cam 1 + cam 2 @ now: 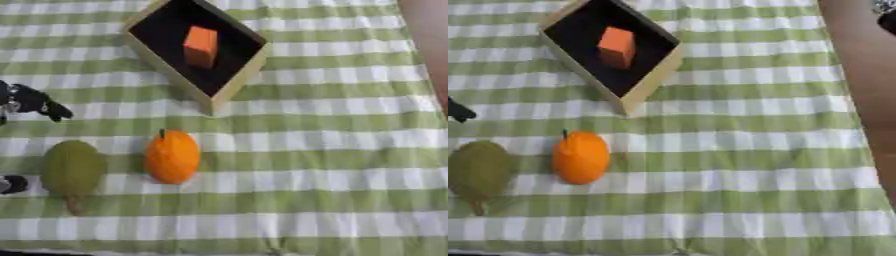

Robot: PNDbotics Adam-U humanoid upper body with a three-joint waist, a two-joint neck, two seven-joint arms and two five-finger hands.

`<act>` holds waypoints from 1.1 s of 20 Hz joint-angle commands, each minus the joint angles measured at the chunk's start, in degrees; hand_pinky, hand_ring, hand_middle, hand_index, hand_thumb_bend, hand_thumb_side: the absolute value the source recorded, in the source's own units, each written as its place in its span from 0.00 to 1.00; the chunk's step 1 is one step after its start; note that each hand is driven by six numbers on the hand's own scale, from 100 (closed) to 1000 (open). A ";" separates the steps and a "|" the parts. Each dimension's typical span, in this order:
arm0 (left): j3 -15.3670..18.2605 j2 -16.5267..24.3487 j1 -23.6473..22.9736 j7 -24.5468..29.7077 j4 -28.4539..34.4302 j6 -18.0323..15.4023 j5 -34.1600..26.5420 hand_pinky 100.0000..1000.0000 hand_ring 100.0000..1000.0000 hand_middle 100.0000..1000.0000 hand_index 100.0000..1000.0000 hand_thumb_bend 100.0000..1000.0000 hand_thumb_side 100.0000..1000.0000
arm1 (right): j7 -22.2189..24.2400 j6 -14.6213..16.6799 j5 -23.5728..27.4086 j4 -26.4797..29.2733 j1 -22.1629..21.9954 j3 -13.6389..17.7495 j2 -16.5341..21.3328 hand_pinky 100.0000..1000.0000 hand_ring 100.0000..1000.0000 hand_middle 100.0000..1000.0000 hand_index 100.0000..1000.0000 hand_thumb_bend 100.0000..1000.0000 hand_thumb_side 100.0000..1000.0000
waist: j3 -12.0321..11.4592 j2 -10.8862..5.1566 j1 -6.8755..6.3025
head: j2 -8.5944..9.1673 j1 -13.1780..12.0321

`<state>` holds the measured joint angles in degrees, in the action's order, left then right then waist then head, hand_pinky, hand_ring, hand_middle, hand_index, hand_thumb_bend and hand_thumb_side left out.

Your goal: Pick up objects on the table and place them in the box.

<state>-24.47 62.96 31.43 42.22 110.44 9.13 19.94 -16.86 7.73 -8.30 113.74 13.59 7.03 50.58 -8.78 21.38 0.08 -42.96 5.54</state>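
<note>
a box (234,84) with pale wooden walls and a black inside sits askew near the top of a green-and-white checked cloth (332,165). an orange block (200,46) stands inside it, near the middle of the black floor. on the cloth below the box lies an orange (172,156) with a small dark stem at its top, well apart from the box. just left of it, not touching, lies a green pear (73,167) with its stem pointing toward the near edge. the left hand (31,101) shows at the left edge, above the pear and level with the box's near corner; only black fingers show, it holds nothing, and whether they are curled or straight cannot be told. another dark bit (13,184) shows at the left edge beside the pear. bare brown table (866,75) runs down the right side past the cloth.
</note>
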 commanded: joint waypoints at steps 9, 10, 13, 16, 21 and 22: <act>-4.68 -4.38 4.04 1.62 -5.98 1.63 0.43 0.90 0.83 0.75 0.91 0.46 0.00 | 0.53 -0.90 1.21 0.85 0.60 1.02 -0.07 0.93 0.93 0.75 0.88 0.00 0.42 | 0.50 -0.20 -0.84 | -0.24 -0.49; -4.94 -4.56 4.22 2.29 -6.28 1.36 0.47 0.89 0.83 0.75 0.91 0.45 0.00 | 0.50 -1.02 1.30 0.85 0.61 1.07 -0.16 0.93 0.93 0.75 0.88 0.00 0.42 | 0.52 -0.19 -0.88 | -0.28 -0.50; -5.74 -5.15 4.66 4.55 -7.14 0.50 0.40 0.86 0.80 0.72 0.88 0.40 0.00 | 0.40 -1.22 1.55 0.85 0.64 1.17 -0.44 0.93 0.93 0.75 0.88 0.00 0.42 | 0.59 -0.18 -1.04 | -0.33 -0.58; -6.07 -5.57 4.84 5.73 -7.64 0.02 0.14 0.78 0.72 0.62 0.78 0.22 0.00 | 0.49 -1.34 1.74 0.85 0.64 1.18 -0.66 0.93 0.93 0.75 0.88 0.00 0.42 | 0.61 -0.18 -1.12 | -0.42 -0.58; -3.74 -5.18 3.81 4.34 -5.41 0.30 0.28 0.66 0.60 0.52 0.68 0.00 0.00 | 0.46 -1.65 1.89 0.85 0.35 1.43 -0.88 0.93 0.92 0.75 0.88 0.00 0.42 | 0.43 -0.23 -1.08 | -0.47 -0.40; -2.88 -5.01 3.44 3.77 -4.22 0.31 0.24 0.66 0.60 0.52 0.67 0.00 0.00 | 0.46 -1.74 1.89 0.85 0.25 1.49 -0.94 0.93 0.92 0.75 0.88 0.00 0.42 | 0.37 -0.24 -1.06 | -0.44 -0.34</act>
<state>-29.08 56.35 34.50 46.60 104.73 9.41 20.23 -16.39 6.21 -6.82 113.74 13.56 7.55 48.60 -8.36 21.47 -0.31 -43.26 5.12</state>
